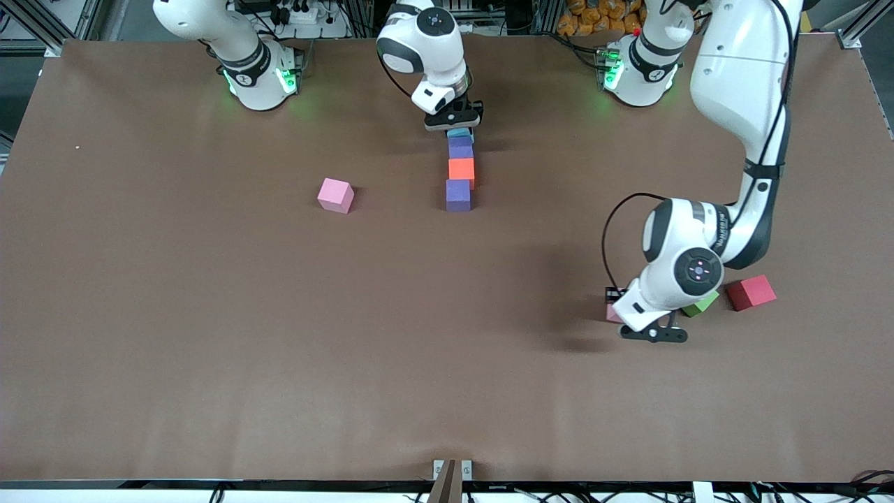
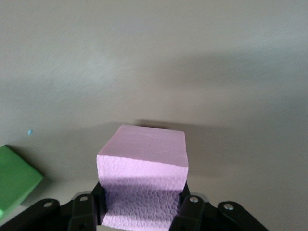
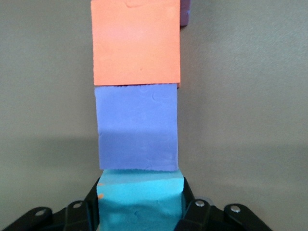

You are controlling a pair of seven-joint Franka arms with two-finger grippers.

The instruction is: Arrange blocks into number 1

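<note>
A row of blocks runs toward the front camera in mid-table: light blue block (image 1: pixel 461 133), purple block (image 1: pixel 460 147), orange block (image 1: pixel 461 170), second purple block (image 1: pixel 458 195), each touching its neighbour. My right gripper (image 1: pixel 457 128) is letting go of the light blue block (image 3: pixel 140 199) at the row's farthest end, against the purple block (image 3: pixel 137 127) and orange block (image 3: pixel 135 43). A pink block (image 1: pixel 335 195) lies alone toward the right arm's end. My left gripper (image 1: pixel 632 314) is shut on another pink block (image 2: pixel 144 163), low over the table beside the green cube.
A green cube (image 1: pixel 700 304) and a red cube (image 1: pixel 751 292) lie side by side toward the left arm's end, right next to the left gripper. The green cube (image 2: pixel 14 180) also shows in the left wrist view. Brown table mat (image 1: pixel 209 349) spreads nearer the front camera.
</note>
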